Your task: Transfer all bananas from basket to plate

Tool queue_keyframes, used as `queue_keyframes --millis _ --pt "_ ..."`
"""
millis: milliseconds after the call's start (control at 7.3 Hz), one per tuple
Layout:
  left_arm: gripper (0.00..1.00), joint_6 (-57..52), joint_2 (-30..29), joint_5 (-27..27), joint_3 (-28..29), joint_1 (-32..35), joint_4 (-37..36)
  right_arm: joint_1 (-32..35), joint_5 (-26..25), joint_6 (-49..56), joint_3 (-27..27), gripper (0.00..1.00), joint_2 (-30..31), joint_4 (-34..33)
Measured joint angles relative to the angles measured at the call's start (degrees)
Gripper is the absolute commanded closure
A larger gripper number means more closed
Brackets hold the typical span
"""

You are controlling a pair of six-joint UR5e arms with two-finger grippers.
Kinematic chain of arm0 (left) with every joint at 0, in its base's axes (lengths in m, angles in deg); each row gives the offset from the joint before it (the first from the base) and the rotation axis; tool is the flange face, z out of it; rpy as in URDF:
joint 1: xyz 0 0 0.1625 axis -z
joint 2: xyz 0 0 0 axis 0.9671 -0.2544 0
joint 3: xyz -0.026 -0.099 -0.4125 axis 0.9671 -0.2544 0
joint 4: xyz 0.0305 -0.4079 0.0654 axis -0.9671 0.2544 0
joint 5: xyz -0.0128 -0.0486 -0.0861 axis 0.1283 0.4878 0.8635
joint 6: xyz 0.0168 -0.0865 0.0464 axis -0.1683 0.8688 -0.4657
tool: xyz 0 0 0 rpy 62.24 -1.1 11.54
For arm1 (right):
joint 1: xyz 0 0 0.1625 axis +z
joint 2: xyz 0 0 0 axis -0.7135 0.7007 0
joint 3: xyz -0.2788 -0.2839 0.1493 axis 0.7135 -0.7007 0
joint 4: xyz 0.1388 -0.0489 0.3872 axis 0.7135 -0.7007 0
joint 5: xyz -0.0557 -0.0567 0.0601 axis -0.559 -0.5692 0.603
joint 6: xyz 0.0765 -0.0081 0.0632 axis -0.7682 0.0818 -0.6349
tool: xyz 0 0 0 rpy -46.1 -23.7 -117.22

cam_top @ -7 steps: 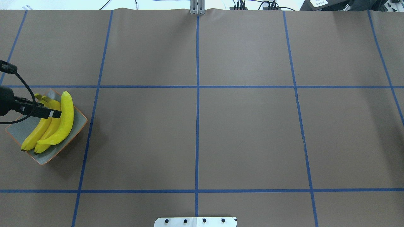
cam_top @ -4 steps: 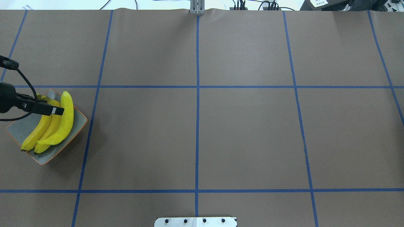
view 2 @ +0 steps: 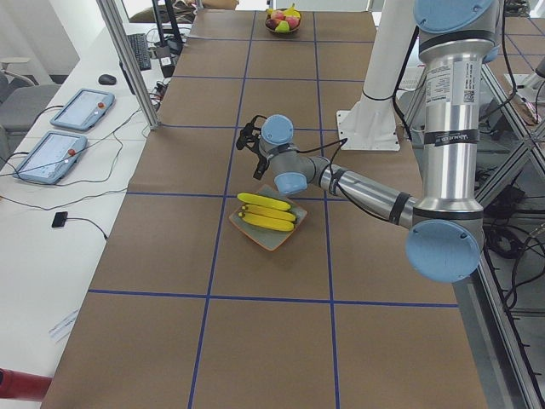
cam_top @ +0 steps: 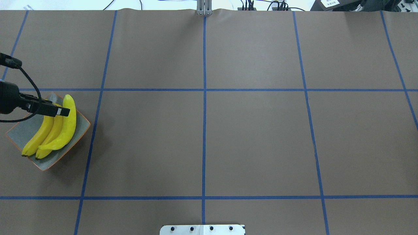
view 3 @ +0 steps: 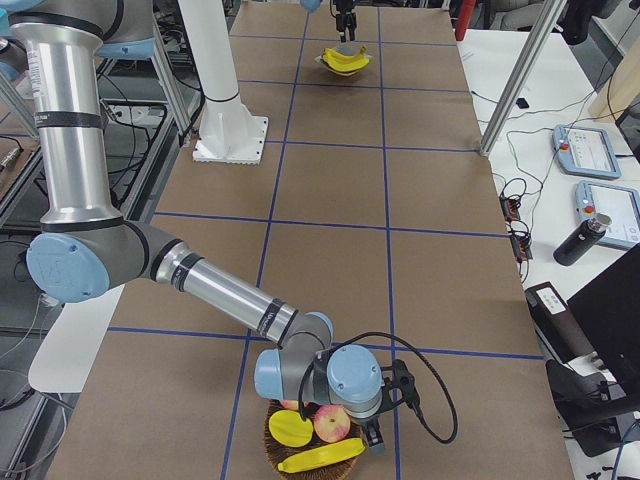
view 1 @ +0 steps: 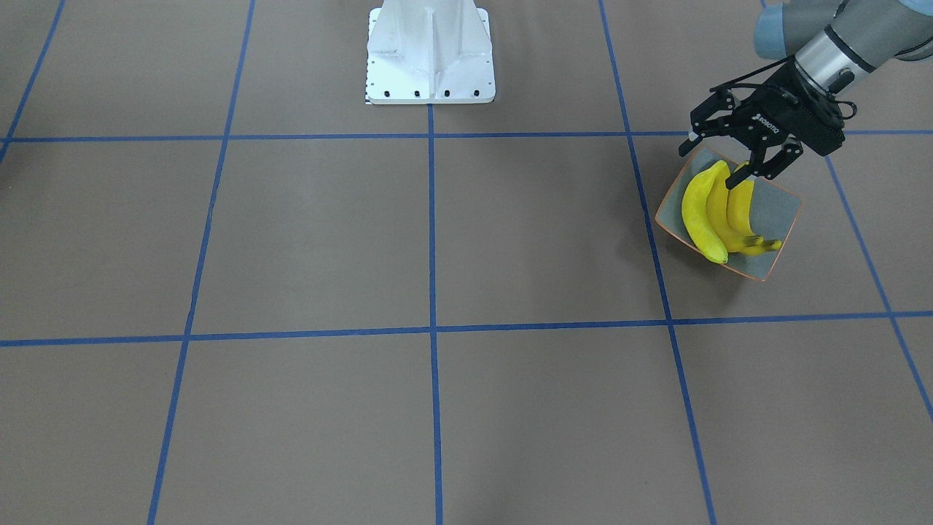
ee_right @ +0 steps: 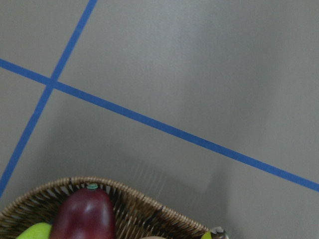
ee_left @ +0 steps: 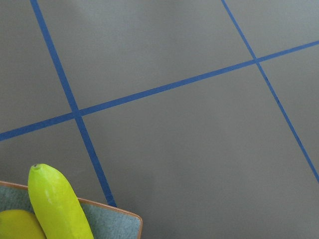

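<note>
- Front-facing: the left gripper [view 1: 729,157] hovers over the robot-side corner of the plate [view 1: 777,205]. Its jaws are spread wide with nothing between them. Three bananas [view 1: 700,211] lie side by side in the plate, touching each other.
- Overhead: the plate sits at the table's left edge, in the middle row of the blue tape grid [cam_top: 204,130]. From this angle the left gripper overlaps the bananas' far ends. Can't tell whether it touches them.
- Exterior left: the near arm reaches out low over the plate. The basket is small at the table's far end, with fruit in it.
- Exterior right: the right gripper [view 3: 378,435] hangs at the side of the wicker basket [view 3: 272,435]. Its jaws are wide open. A fourth banana [view 3: 320,460] lies along the basket's near edge, beside an apple [view 3: 332,423].
- Left wrist: a plate corner and two banana tips show at bottom-left. The rest is brown table cover [ee_left: 199,149] and tape.
- Right wrist: the basket rim shows at the bottom, with a dark red fruit [ee_right: 84,216] inside. The fingers are not in shot.
</note>
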Motion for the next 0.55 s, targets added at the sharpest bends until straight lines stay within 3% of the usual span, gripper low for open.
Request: queue_keyframes --millis 411,548 --pt "0.00 0.02 -0.34 -0.03 -0.18 -0.09 -0.06 -0.04 -5.58 -13.79 -9.40 0.04 -0.24 15.69" --pt "0.00 0.02 -0.48 -0.03 -0.19 -0.13 -0.06 -0.05 -6.17 -16.13 -11.16 0.04 -0.23 18.15"
